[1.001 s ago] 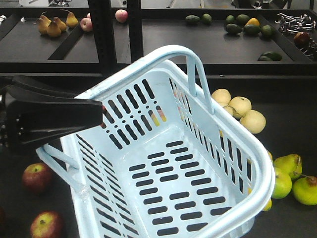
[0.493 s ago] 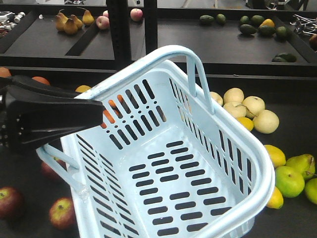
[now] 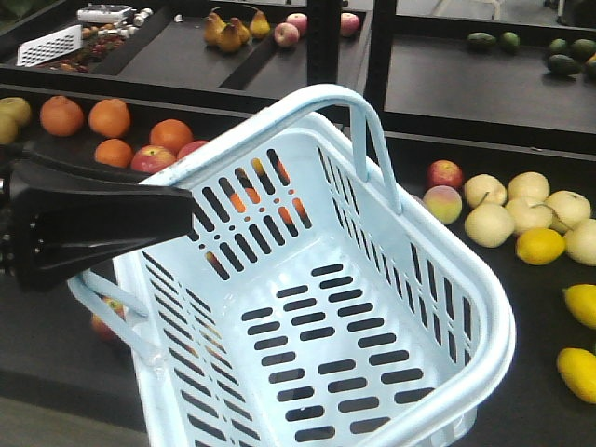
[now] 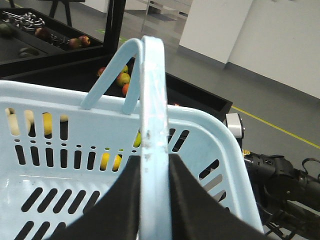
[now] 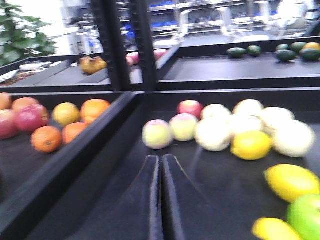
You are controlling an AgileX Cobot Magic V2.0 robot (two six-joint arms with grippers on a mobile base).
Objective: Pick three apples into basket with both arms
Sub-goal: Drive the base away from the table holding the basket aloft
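The light-blue basket (image 3: 326,307) hangs tilted in front of the fruit shelves with nothing inside it. My left gripper (image 3: 182,219) is shut on one hoop handle (image 4: 151,100); in the left wrist view the black fingers (image 4: 122,192) press both sides of the bar. One dark-red apple (image 3: 105,318) lies low on the left, partly hidden behind the basket. Red-and-green apples (image 4: 123,80) show beyond the handle. My right gripper (image 5: 161,158) is shut with nothing in it, over black shelf short of the pale fruit.
Oranges (image 3: 110,118) and a red apple (image 3: 152,159) lie left, pale round fruit (image 3: 489,224), lemons (image 3: 540,246) and pink-red apples (image 3: 445,173) right. Pears (image 3: 229,28) and avocados (image 3: 481,40) sit on the back shelf. A black post (image 3: 321,47) and a raised divider (image 5: 75,155) separate bins.
The shelves slid to the right behind the basket: oranges came into view at left and the green pears left the frame. The basket and left gripper kept their place in the picture.
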